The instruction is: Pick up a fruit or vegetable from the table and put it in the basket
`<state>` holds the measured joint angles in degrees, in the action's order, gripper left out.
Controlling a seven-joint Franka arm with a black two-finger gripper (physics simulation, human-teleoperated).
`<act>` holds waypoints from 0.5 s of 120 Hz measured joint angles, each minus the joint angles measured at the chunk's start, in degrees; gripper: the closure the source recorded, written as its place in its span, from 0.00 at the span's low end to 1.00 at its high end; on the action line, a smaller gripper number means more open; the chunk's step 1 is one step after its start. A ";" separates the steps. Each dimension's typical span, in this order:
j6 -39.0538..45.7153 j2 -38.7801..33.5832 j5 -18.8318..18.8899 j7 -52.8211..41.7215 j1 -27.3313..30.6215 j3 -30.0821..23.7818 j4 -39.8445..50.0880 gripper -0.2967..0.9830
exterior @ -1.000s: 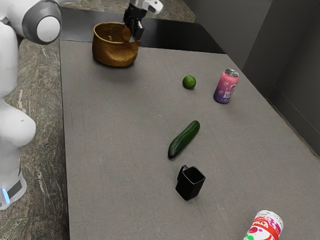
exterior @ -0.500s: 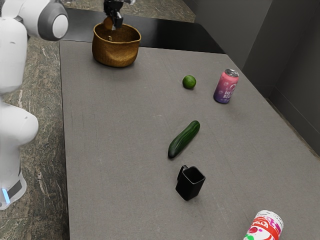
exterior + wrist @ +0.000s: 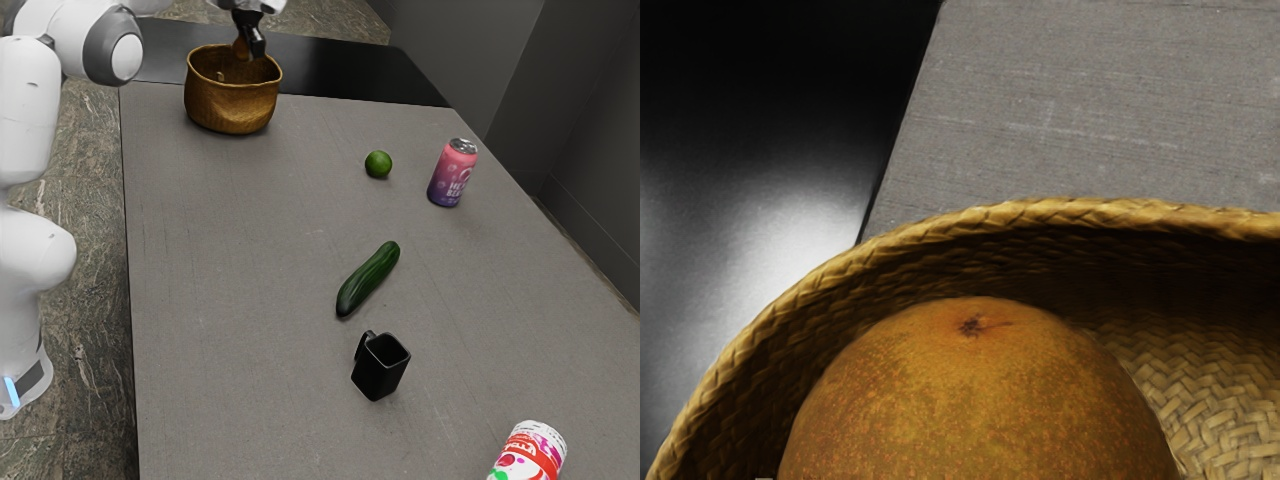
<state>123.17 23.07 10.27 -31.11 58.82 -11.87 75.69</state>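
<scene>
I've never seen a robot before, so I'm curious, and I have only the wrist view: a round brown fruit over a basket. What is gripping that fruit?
Observer: The black pincer has the brown fruit, over the basket.

Operator: Is there other fruit or veg about?

Observer: Yes, a green cucumber lies on the table, between the lime and the black mug.

Operator: And what stands near that lime?

Observer: A pink and purple can, upright, toward the exterior view's right.
</scene>
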 joint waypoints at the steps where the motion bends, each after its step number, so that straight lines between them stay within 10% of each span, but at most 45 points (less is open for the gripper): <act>1: 0.04 0.00 -0.21 -0.05 0.00 0.01 0.01 0.40; 34: -10.80 -9.24 -5.52 -1.10 -0.42 -0.89 -0.42 0.25; 60: -40.94 -22.30 -8.33 1.91 -22.33 -14.47 -6.58 0.24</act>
<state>82.23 0.77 1.94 -29.20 36.48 -26.34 69.11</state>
